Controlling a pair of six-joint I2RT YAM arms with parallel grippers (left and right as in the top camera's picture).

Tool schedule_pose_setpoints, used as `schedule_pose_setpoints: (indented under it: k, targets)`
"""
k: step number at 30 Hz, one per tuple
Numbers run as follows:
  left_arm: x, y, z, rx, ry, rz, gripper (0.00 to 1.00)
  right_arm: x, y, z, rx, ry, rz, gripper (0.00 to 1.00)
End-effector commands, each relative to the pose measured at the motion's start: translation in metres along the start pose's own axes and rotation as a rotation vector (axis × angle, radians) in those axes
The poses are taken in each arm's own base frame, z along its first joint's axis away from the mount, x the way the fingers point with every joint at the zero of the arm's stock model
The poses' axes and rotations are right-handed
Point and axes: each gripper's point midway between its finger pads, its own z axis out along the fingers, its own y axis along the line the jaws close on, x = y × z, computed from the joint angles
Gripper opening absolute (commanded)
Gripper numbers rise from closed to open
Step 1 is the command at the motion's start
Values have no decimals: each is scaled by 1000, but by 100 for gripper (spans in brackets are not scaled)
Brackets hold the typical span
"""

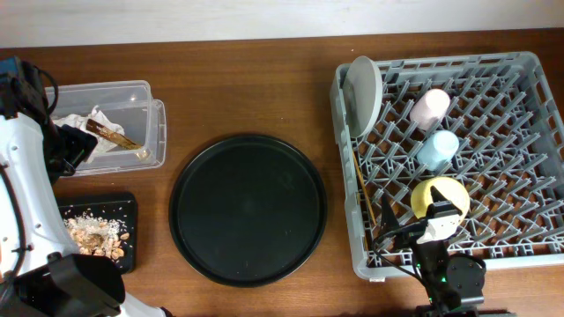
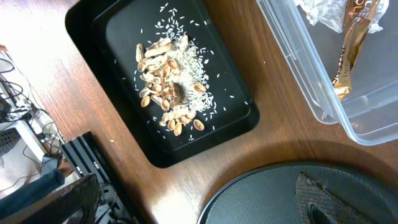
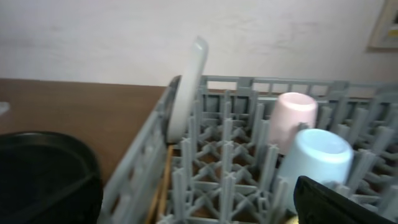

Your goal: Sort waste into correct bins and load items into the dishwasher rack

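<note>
Where the yellow saucer [image 1: 445, 189] stands in the rack [image 1: 520, 257], the right gripper [image 1: 438, 220] hangs over it — both arms' jaws are open.

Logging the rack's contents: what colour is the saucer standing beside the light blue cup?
Yellow. The saucer shows best in the overhead view.

Seemingly a robot lab bench: wooden table [image 1: 264, 79], bare pale wall [image 3: 93, 37], loose cables [image 2: 11, 106].
</note>
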Motion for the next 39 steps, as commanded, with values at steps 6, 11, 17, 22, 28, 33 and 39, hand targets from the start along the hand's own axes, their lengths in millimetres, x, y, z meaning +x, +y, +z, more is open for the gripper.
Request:
schedule_pose_setpoints:
  k: [6,11,17,22,28,33,39]
  targets:
    - [-1,3,-2,-3,-9,-12,99,3,-10,0,59,6,-44,98]
    - [-1,3,-2,-3,-9,-12,99,3,-10,0,59,6,-44,98]
    - [-1,3,-2,-3,-9,-12,99,3,-10,0,59,6,-44,98]
    - [-1,3,-2,-3,-9,-12,99,3,-10,0,59,6,-44,98]
    - [-1,4,-2,-4,-8,-11,99,3,-10,0,59,6,-44,98]
    - [6,3,-1,9,24,-7,99,3,-10,0,59,6,-44,98]
    - [37,1,15,38,7,40,99,3,-10,0,59,6,-44,98]
